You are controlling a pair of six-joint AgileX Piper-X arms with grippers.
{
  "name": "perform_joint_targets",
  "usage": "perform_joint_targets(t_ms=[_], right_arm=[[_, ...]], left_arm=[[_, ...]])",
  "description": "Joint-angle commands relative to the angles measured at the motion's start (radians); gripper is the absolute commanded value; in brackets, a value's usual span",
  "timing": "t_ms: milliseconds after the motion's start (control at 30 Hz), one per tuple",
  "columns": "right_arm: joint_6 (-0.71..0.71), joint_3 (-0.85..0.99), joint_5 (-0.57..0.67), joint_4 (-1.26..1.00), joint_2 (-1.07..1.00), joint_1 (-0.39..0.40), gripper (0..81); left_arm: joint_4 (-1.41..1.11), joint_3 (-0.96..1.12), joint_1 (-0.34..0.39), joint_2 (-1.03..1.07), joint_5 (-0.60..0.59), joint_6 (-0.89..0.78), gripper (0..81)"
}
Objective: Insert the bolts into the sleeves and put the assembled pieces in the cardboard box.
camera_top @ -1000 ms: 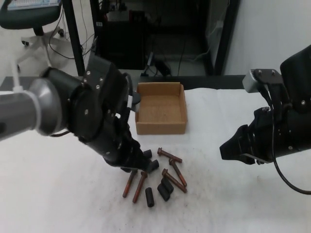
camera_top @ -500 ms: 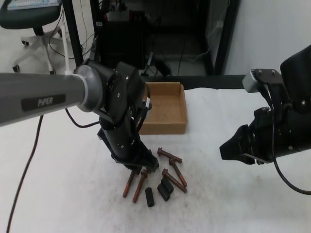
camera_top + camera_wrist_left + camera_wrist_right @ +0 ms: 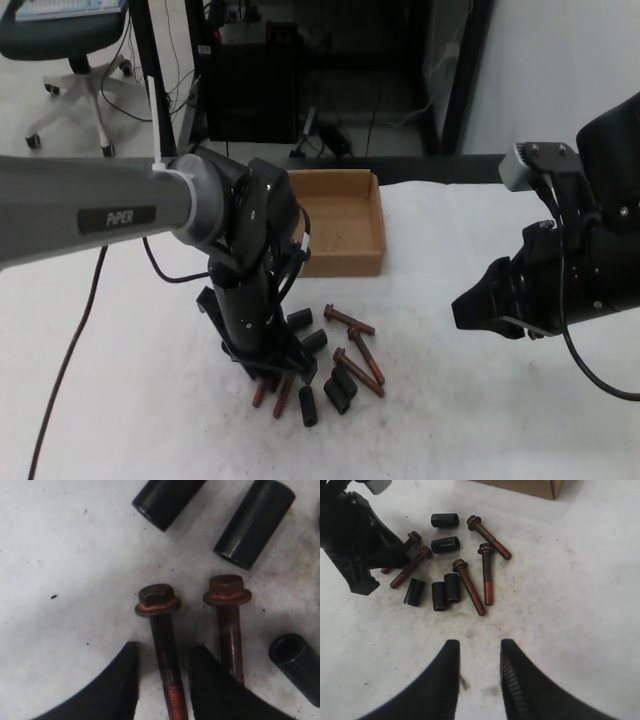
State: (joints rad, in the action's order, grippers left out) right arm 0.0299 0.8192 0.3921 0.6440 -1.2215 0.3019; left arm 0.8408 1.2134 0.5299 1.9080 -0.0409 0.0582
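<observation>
A white bench [image 3: 110,400] carries the work, with a dark rack [image 3: 250,70] behind it. At the left we find the left gripper [image 3: 268,368] down on the pile. Its fingers are apart and straddle the shank of one rusty bolt [image 3: 162,640], not closed on it (a second bolt [image 3: 227,610] lies just beside, its shank partly hidden by one finger). Loose black sleeves [image 3: 254,524] lie near, and the cardboard box [image 3: 332,263] stands behind the pile. At the right, the right gripper [image 3: 479,650] hangs well apart, fingers spread on nothing. We judge this to be the first pickup. Next, the fingers must close squarely on that shank without catching the neighbour, then lift.
</observation>
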Motion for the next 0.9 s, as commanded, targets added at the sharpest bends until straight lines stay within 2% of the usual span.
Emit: perform_joint_targets(t_ms=[0, 533, 633, 700, 733, 867], right_arm=[[0.001, 0.010, 0.006, 0.006, -0.001, 0.000, 27.2], [0.001, 0.010, 0.003, 0.006, -0.001, 0.000, 27.2], [0.001, 0.010, 0.003, 0.008, -0.001, -0.002, 27.2], [0.001, 0.010, 0.003, 0.011, -0.001, -0.002, 27.2], [0.001, 0.010, 0.003, 0.015, -0.001, -0.002, 27.2], [-0.001, 0.010, 0.003, 0.035, -0.001, -0.002, 27.2]], left_arm=[[-0.006, 0.009, 0.004, 0.000, 0.010, 0.003, 31.7], [-0.032, 0.009, 0.004, 0.059, 0.010, 0.001, 31.3], [-0.047, 0.009, 0.004, 0.071, 0.010, 0.001, 20.3], [-0.073, 0.009, 0.004, 0.071, 0.010, 0.001, 4.8], [-0.085, 0.009, 0.004, 0.071, 0.010, 0.001, 0.1], [-0.100, 0.014, 0.004, 0.055, 0.010, -0.030, 0.4]])
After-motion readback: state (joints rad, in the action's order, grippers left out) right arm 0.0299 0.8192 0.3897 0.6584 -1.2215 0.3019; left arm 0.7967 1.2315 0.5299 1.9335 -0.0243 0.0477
